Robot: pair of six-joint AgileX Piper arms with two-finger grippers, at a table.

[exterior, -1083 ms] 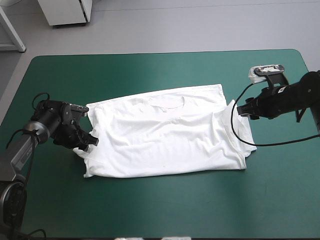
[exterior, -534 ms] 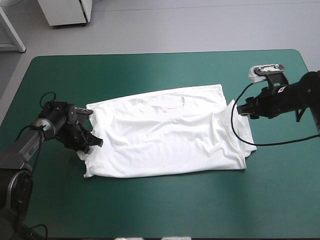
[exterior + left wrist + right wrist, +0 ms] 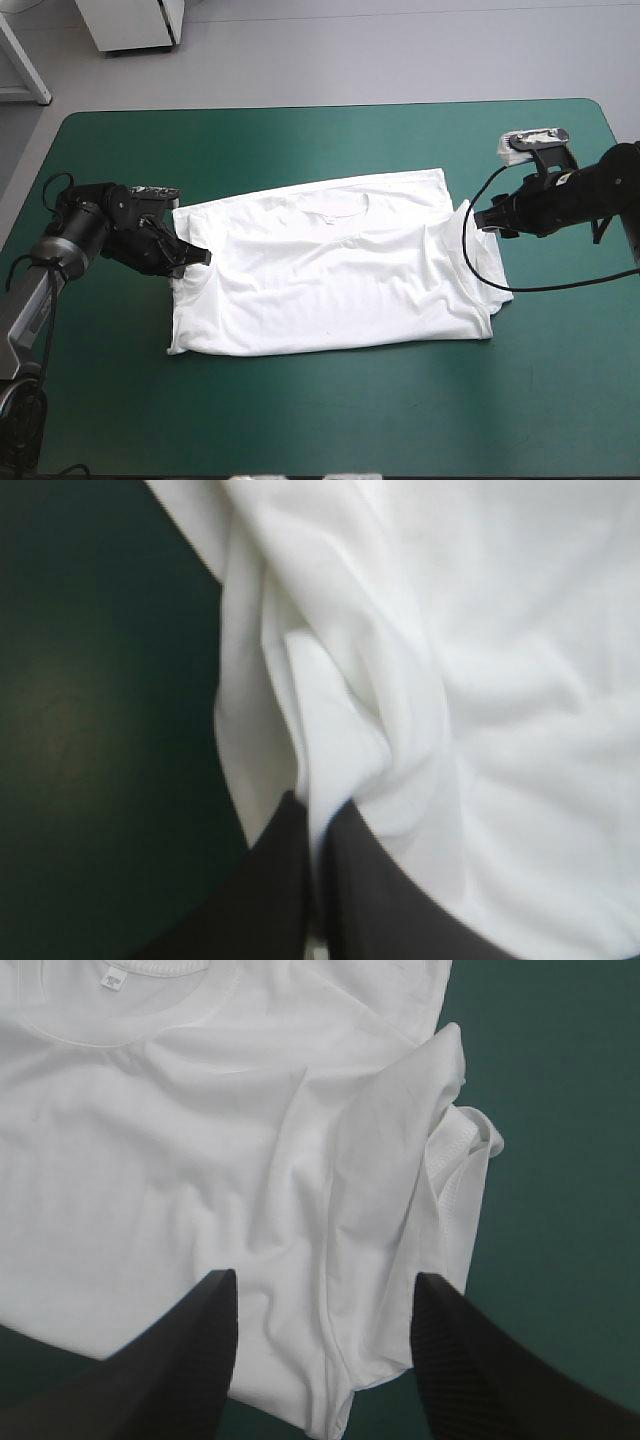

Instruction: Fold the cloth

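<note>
Mid-table, the T-shirt lies spread flat. Left gripper is pinched tight on a fold at its left edge; right gripper hangs half open over the bunched right sleeve, probably not touching. Looks like grip-setup for the first fold: right needs to clamp next.

Left gripper pinched nearly closed; right gripper half open; both low.

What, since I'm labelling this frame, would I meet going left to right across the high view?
The left gripper, clamped on fabric → the T-shirt, spread flat → the right gripper, open over a sleeve.
</note>
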